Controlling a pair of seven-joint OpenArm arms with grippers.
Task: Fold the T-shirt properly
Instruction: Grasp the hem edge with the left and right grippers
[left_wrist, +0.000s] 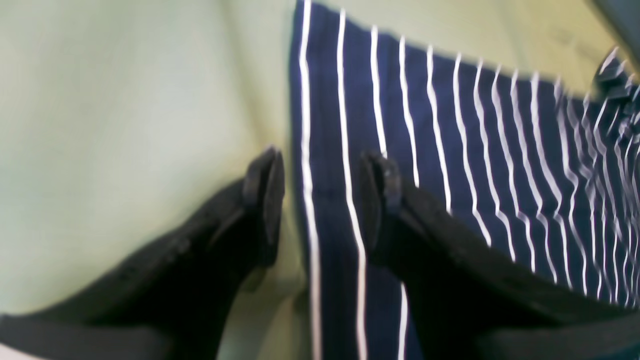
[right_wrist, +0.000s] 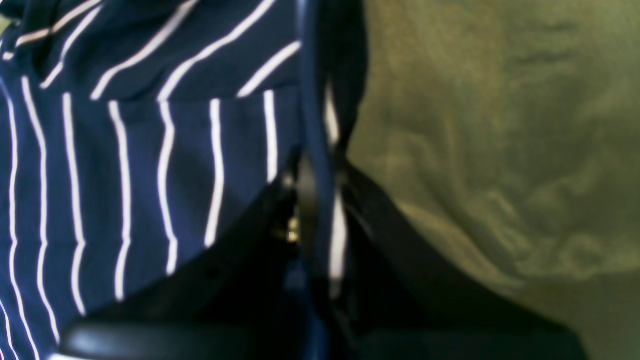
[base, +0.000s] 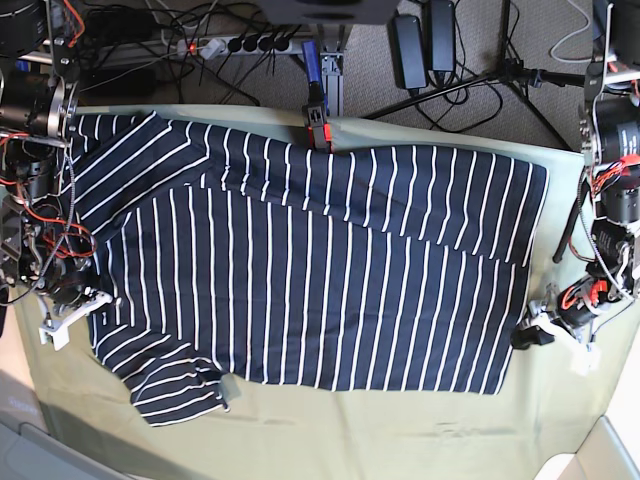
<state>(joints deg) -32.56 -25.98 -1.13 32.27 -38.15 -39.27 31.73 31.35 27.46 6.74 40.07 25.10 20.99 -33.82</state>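
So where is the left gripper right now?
In the base view it sits at the right, beside the hem edge of the dark navy white-striped T-shirt; the left gripper straddles that edge, open, over the pale green cloth.

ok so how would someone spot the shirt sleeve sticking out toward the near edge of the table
Start from the pale green cloth covering the table, where the large dark navy T-shirt with thin white stripes lies spread. Follow its near hem toward the base view's left: the short sleeve juts out past the hem. Its stripes run slanted, unlike the body's straight ones.
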